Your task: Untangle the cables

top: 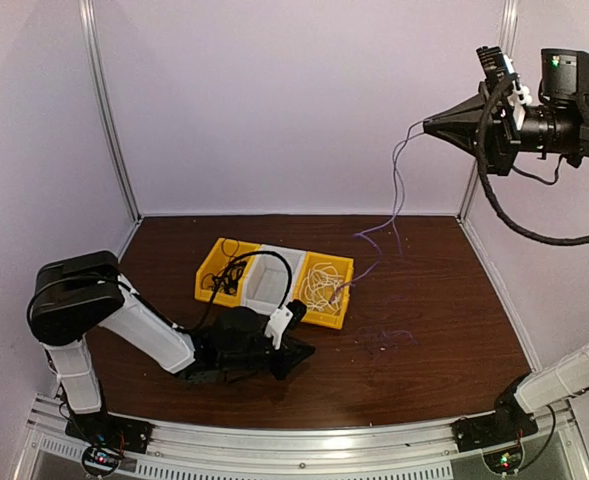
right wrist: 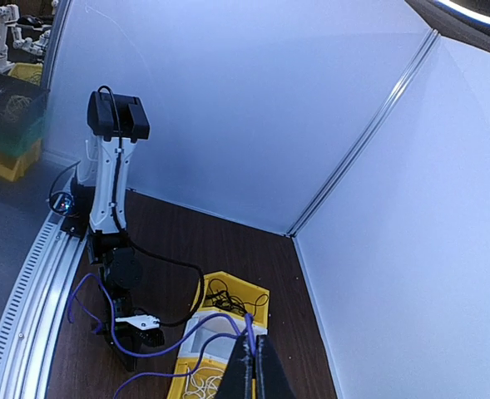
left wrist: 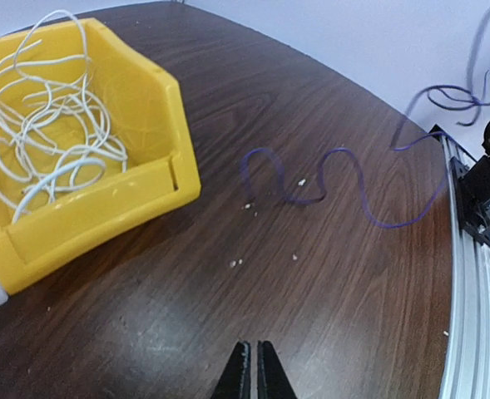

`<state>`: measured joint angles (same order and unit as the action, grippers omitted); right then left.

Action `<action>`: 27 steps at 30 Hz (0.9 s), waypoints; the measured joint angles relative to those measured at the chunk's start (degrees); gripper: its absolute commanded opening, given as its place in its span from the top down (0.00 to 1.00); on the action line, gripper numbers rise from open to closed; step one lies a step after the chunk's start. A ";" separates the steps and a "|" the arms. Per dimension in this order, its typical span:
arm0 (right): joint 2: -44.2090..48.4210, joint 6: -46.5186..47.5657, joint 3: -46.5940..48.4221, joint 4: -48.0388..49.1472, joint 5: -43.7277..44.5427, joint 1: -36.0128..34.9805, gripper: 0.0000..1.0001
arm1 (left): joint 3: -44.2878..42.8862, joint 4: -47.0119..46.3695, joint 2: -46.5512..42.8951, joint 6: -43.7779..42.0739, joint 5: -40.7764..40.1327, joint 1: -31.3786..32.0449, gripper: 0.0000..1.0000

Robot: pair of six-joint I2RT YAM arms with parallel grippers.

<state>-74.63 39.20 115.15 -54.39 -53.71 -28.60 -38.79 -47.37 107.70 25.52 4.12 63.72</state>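
Observation:
A thin purple cable (top: 398,190) hangs from my right gripper (top: 429,126), which is raised high at the right and shut on it. The cable drops to the table and its loose end snakes over the wood (left wrist: 311,179). In the right wrist view the purple cable (right wrist: 145,353) runs up between the closed fingertips of the right gripper (right wrist: 251,349). A white cable (left wrist: 53,141) lies coiled in a yellow bin (left wrist: 145,108). Black cables (top: 226,275) fill the far-left yellow bin. My left gripper (left wrist: 253,366) sits low over bare wood, shut and empty, short of the purple loops.
Three bins stand in a row mid-table: yellow (top: 214,255), white (top: 264,262) and yellow (top: 342,262). The right arm's base (left wrist: 486,191) and the metal rail are at the table's near edge. Pale walls enclose the back and sides.

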 measured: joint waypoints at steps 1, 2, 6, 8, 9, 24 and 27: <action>-0.04 -0.09 0.35 0.02 -0.28 0.15 1.00 | 0.96 0.28 -0.61 0.22 -0.22 -0.02 0.94; -0.07 -0.20 0.59 0.00 -0.52 0.28 1.00 | 2.01 0.72 -1.42 0.46 -0.46 0.00 0.94; -0.42 -0.46 0.79 -0.02 -1.38 0.42 1.00 | 4.44 1.99 -5.07 0.85 -0.94 0.00 0.80; -0.72 -0.68 0.70 0.02 -1.73 0.42 1.00 | 4.61 2.01 -6.84 0.61 -0.92 0.00 0.70; -0.79 -0.85 0.48 0.11 -1.88 0.42 1.00 | 4.61 1.79 -7.89 0.37 -0.92 0.04 0.65; -1.22 -3.50 -3.10 2.43 -4.28 0.42 1.00 | -12.59 -6.12 -3.85 -5.22 3.37 1.27 0.48; -1.22 -3.69 -3.48 2.86 -4.63 0.44 1.00 | -17.20 -6.16 -0.94 -6.25 5.95 1.27 0.48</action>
<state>-75.85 35.51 111.68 -51.53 -58.35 -28.16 -55.99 -53.54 106.76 19.27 10.07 64.99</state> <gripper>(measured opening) 0.008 0.522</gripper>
